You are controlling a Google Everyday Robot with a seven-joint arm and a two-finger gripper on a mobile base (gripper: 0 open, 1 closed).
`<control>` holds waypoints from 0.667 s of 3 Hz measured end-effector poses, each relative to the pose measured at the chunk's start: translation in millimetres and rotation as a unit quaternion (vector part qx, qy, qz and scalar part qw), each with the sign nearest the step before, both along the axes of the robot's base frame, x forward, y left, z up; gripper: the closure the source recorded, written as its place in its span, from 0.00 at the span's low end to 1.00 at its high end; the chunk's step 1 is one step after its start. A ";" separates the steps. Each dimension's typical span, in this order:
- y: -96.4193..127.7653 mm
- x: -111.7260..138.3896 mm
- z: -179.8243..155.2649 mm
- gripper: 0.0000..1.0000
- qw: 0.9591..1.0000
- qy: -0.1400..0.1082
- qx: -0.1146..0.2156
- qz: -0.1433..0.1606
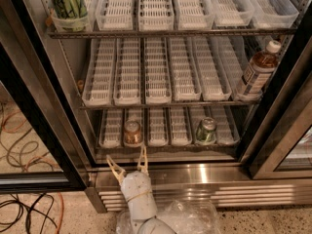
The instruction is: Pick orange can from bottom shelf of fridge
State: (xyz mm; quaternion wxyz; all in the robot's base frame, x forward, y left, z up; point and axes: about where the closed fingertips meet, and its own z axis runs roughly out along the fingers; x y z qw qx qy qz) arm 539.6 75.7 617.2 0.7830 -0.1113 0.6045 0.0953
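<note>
I am holding the gripper (126, 153) low in front of the fridge (195, 173), over the steel sill, with its jaws standing apart and pointing in toward the bench (158, 130), the bottom rack of white lane trays. The can (132, 132) is standing upright in the second lane from the left, close to the front edge of the bench and toward its front-left corner. Its long axis is running vertically and its silver top is facing me. From the jaws it is lying straight ahead and a little toward the right finger, near but not touching, so I am judging that the coming move is mostly a forward reach over the sill with a slight shift right, so that the open jaws straddle its sides. The lane walls are hugging the can closely, which is leaving little room for the fingers. A green can (206, 130) is sitting well apart toward the front-right corner, and a brown bottle (257, 72) is leaning on the rack above at the right. Cables (19, 213) are trailing on the floor at the left.
</note>
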 end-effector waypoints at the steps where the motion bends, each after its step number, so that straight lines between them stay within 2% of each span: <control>1: -4.9 5.7 -0.3 0.30 1.000 0.004 0.000 0.006; 2: -11.8 19.1 -0.6 0.30 1.000 0.007 0.002 0.014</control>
